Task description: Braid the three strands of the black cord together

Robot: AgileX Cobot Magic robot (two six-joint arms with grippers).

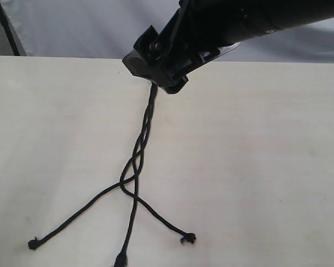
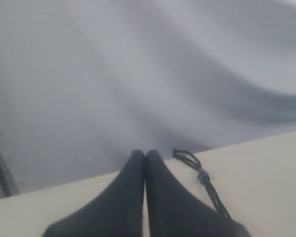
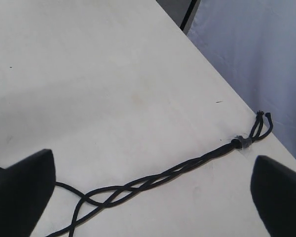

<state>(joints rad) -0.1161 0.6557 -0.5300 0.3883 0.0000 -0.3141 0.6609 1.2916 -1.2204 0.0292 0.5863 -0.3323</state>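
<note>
Exterior above table (image 1: 278, 167), wrist views low, sharing black cord (image 3: 187, 164)

The black arm (image 1: 250, 19) is showing as a thick, rounded tube with a slight sheen, and a tiny pale speck is catching the light on its shell. It is ending in a boxy black block (image 1: 153, 61) with hard, angular edges, and a thin black cable (image 1: 178, 25) is running along it. The left gripper (image 2: 145, 155) is showing two smooth matte black fingers (image 2: 126, 197), broad at the base and tapering to rounded tips. The right gripper (image 3: 153, 173) is showing two dark, flat-faced fingers (image 3: 22, 190) with blunt, squared corners, slightly blurred up close.
</note>
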